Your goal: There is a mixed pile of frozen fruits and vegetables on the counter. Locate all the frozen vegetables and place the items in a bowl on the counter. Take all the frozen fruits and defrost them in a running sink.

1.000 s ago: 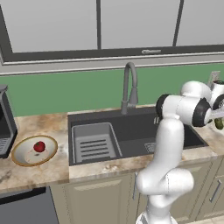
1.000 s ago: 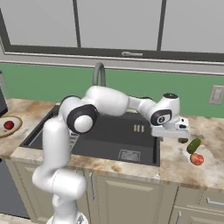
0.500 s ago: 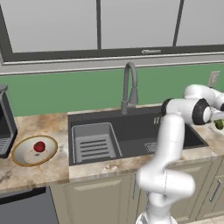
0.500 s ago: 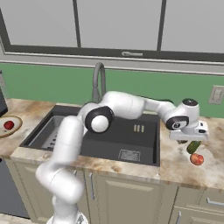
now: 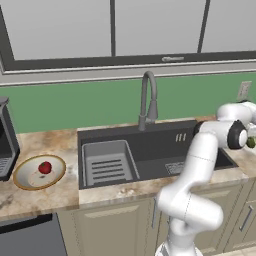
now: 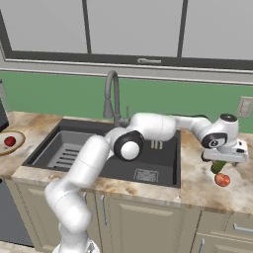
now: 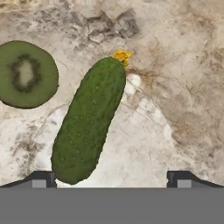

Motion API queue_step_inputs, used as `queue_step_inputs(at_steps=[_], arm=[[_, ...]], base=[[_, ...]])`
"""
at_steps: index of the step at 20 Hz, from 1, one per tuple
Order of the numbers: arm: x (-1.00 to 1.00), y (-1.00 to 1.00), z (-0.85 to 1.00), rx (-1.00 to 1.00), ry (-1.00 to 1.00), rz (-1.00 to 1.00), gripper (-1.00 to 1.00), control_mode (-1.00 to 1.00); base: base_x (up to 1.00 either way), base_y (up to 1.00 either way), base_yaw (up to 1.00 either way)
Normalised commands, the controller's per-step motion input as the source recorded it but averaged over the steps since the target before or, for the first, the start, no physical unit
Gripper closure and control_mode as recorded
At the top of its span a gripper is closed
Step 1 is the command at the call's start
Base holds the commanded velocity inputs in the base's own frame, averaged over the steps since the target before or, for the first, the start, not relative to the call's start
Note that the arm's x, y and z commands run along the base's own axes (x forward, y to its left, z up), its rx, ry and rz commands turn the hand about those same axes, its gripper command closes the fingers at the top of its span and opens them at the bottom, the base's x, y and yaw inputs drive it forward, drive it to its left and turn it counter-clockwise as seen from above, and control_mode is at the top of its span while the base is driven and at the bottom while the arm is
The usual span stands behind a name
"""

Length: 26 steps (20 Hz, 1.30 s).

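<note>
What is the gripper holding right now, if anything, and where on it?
Nothing. The gripper is open above the cucumber lying on the counter, its fingertips apart and clear of it.

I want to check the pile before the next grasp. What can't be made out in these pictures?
- Right base view: the cucumber is mostly hidden under the gripper.
- Left base view: the arm covers the pile except a green bit.
- Hand view: the kiwi half is cut off by the edge.
- Right base view: the red fruit is too small to identify.

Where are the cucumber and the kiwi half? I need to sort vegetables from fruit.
cucumber [image 7: 87, 122], hand view, middle of its green body.
kiwi half [image 7: 27, 74], hand view, pale core of the cut face.
</note>
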Motion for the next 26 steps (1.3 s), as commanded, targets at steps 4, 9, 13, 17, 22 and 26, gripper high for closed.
queue_step_inputs(at_steps=[4, 9, 13, 17, 22, 26], arm=[[0.04, 0.22, -0.18, 0.0, 0.07, -0.19, -1.0, -1.0], [0.0, 0.42, -0.19, 0.0, 0.06, -0.26, -1.0, -1.0], [0.01, 0.3, -0.18, 0.0, 0.0, -0.23, -1.0, -1.0], [0.25, -0.36, -0.46, 0.0, -0.04, -0.07, -1.0, -1.0], [0.1, -0.05, -0.55, -0.06, -0.06, -0.04, -1.0, -1.0], [0.02, -0.03, -0.26, 0.0, -0.02, -0.03, 1.0, -1.0]], base=[[0.0, 0.0, 0.0], [0.0, 0.0, 0.0], [0.0, 0.0, 0.0], [0.0, 0.0, 0.0], [0.0, 0.0, 0.0], [0.0, 0.0, 0.0]])
